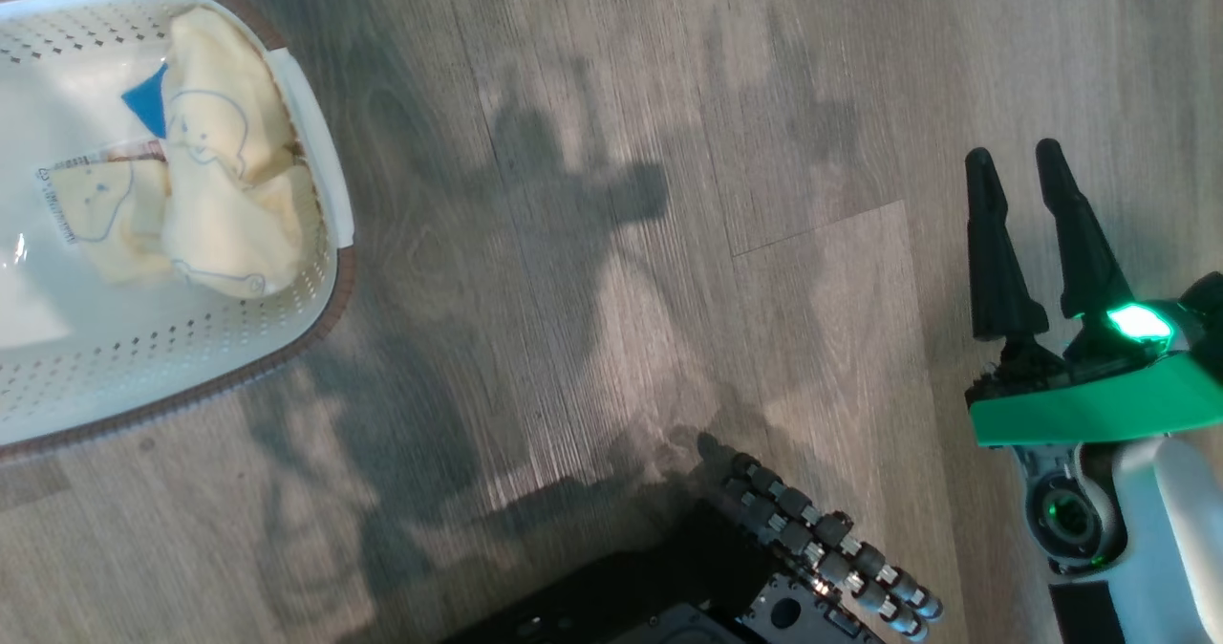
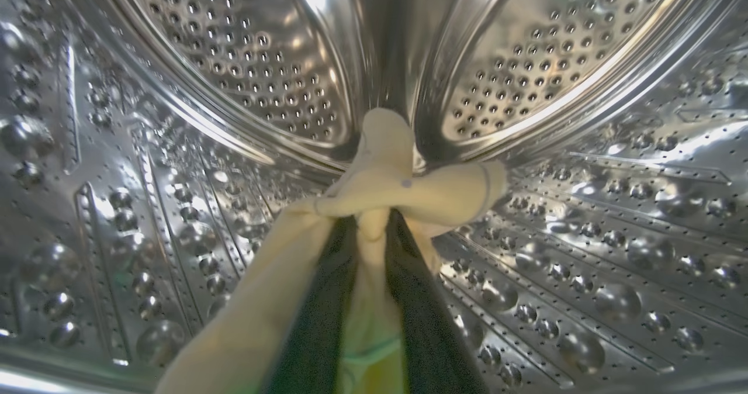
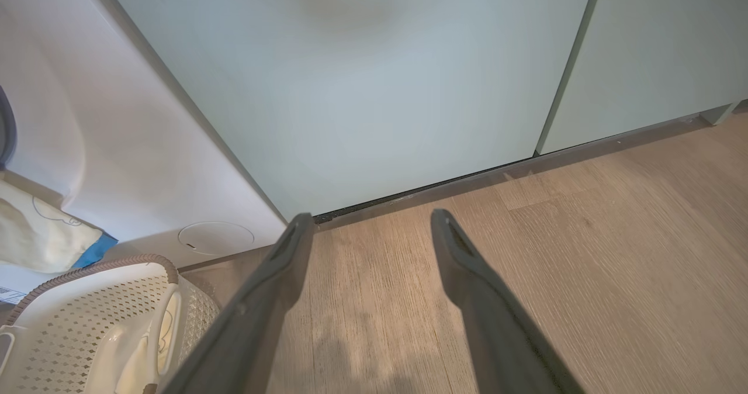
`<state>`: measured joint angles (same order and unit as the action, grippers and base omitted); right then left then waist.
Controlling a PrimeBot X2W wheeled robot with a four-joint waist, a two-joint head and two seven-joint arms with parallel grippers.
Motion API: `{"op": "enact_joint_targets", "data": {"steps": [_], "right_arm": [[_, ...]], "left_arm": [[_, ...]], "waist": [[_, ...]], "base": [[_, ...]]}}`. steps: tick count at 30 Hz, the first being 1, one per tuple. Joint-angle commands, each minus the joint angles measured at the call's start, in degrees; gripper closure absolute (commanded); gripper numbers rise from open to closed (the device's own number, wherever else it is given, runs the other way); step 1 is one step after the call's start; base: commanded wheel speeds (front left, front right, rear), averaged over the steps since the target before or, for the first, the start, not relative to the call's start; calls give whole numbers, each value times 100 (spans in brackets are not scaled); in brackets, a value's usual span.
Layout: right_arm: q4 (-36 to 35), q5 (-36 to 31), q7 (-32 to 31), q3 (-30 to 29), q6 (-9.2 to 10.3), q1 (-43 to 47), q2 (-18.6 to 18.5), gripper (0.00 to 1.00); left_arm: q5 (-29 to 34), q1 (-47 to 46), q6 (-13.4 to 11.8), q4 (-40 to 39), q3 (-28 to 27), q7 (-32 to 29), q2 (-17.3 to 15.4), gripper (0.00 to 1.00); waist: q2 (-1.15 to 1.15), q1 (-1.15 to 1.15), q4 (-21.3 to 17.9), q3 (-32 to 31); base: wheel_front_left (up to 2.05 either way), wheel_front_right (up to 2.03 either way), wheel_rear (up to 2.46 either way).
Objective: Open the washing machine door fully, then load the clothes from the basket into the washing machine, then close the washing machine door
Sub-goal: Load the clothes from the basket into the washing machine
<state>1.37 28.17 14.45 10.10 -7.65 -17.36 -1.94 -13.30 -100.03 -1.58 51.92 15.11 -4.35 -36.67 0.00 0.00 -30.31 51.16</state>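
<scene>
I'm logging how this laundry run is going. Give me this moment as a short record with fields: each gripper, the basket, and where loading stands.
left gripper: opening to let go of a pale yellow garment, inside the steel drum
right gripper: open, empty, over the wooden floor
basket: on the floor, holds more yellow clothes
loading: under way, not yet finished
</scene>
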Motion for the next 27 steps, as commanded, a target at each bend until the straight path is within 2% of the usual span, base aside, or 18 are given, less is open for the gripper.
{"op": "enact_joint_targets", "data": {"steps": [1,2,18,27], "right_arm": [[-100,47,54,64,16,50,-94,0],[-94,47,54,55,16,41,-94,0],[-84,-117,55,-243,16,-11,-94,0],[-94,-323,55,-472,16,7,-94,0]], "left_arm": [[-98,-148,20,-105,-53,-38,-104,17],[-117,-131,28,-64,-49,-59,-92,0],[-595,486,85,110,-210,345,195,0],[-721,1225,-30,-274,-197,765,383,0]], "waist": [[0,0,12,-4],[0,0,29,-9],[0,0,455,-252],[0,0,768,-524]], "base": [[0,0,0],[0,0,0],[0,0,0],[0,0,0]]}}
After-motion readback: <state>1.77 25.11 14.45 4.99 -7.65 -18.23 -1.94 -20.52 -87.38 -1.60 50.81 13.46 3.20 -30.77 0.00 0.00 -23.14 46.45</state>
